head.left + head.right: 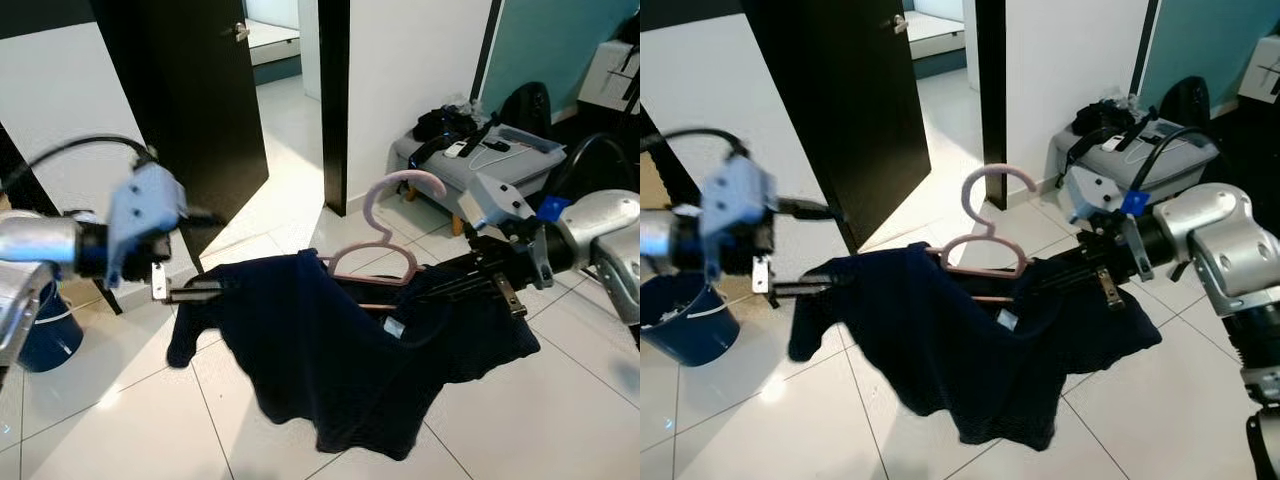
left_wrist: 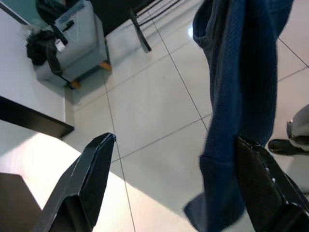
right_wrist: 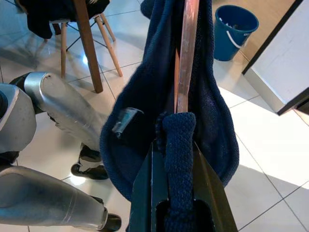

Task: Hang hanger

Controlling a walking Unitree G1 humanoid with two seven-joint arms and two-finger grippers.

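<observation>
A pink hanger carries a dark navy garment, held up in the air between my two arms. Its hook points upward. My right gripper is shut on one end of the hanger, pinching a fold of the navy cloth over the hanger bar. My left gripper is at the garment's other side. In the left wrist view its fingers stand wide apart, open, and the cloth hangs against one of them.
A black door stands ajar ahead, with a doorway beside it. A blue bucket sits on the white tiles at my left. A grey bench with bags is at the right, and wooden stool legs stand near my legs.
</observation>
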